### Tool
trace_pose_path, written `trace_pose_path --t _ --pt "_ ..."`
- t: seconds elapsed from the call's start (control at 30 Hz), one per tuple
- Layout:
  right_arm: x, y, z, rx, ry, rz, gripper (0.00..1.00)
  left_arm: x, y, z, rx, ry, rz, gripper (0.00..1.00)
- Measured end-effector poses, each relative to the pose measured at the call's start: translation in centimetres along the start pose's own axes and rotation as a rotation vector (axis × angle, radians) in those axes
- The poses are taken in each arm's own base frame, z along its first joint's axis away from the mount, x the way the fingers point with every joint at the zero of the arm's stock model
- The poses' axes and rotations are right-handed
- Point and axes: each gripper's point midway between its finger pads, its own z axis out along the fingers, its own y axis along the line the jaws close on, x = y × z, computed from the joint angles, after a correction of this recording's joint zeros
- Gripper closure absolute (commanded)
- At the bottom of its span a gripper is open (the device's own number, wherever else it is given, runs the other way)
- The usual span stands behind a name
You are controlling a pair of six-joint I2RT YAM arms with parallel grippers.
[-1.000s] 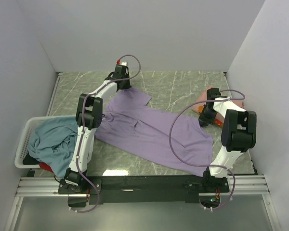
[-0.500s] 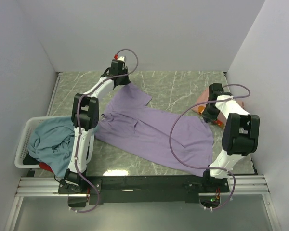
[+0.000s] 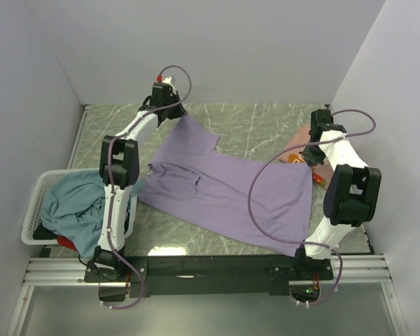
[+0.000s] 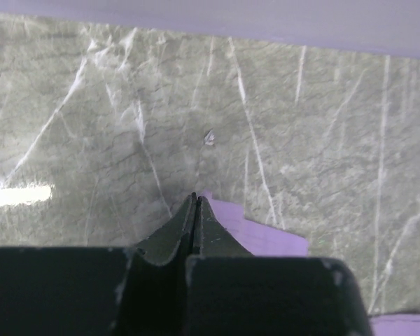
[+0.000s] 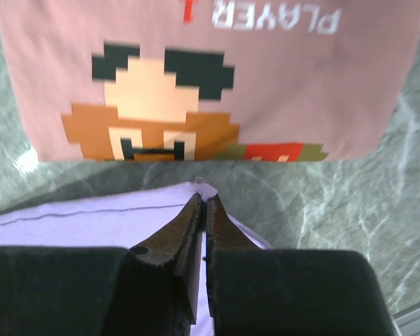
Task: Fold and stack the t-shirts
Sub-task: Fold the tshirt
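Left gripper [image 4: 197, 201]: clamped shut on far-left corner of purple shirt [image 3: 224, 196]. Right gripper [image 5: 204, 201]: clamped shut on its far-right corner, just beside pink shirt [image 5: 217, 77]. Versus one second earlier: both moved up, lifting cloth's far corners off table [image 3: 259, 126]. Right wrist view only: pixel-face print. Top view only: teal shirt [image 3: 73, 203] in basket [image 3: 33, 210].

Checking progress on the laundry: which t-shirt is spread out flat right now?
The lavender-purple t-shirt, spread across the table. The teal t-shirt is bunched in the white basket; the pink printed t-shirt lies folded small at the far right.
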Motion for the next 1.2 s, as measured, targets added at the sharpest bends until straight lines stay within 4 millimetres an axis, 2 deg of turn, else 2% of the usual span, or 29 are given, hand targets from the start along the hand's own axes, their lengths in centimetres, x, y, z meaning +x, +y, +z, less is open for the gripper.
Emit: trace_pose_path --t 0.17,0.37,0.5,0.73,0.87,1.0,1.1,1.2 --pt "-1.6 -0.6 -0.1 0.019 -0.024 0.026 1.00 -1.7 -1.4 -0.3 0.079 -0.034 -0.015 1.00" --pt "-2.3 -1.2 0.3 0.038 -0.021 0.042 1.00 -4.9 -5.0 -1.1 0.233 -0.101 -0.015 1.00" --pt "-3.1 -1.5 0.3 0.041 -0.027 0.054 1.00 -6.0 -6.4 -1.1 0.303 -0.132 -0.017 1.00" --pt "-5.0 -1.5 0.0 0.034 -0.053 0.069 1.00 -6.7 -7.1 -1.0 0.358 -0.151 -0.050 1.00" --pt "-5.4 -1.5 -0.1 0.029 -0.057 0.075 1.00 -7.7 -7.1 -1.4 0.388 -0.173 -0.056 1.00" --pt "-5.2 -1.5 0.0 0.024 -0.052 0.075 1.00 -7.2 -6.5 -1.6 0.404 -0.159 -0.060 1.00" --pt "-4.2 -1.6 0.2 0.022 -0.036 0.074 1.00 -5.0 -5.2 -2.2 0.374 -0.109 -0.065 1.00" --pt "-2.4 -2.0 0.4 0.020 -0.005 0.072 1.00 -2.4 -4.1 -4.1 0.332 -0.048 -0.052 1.00"
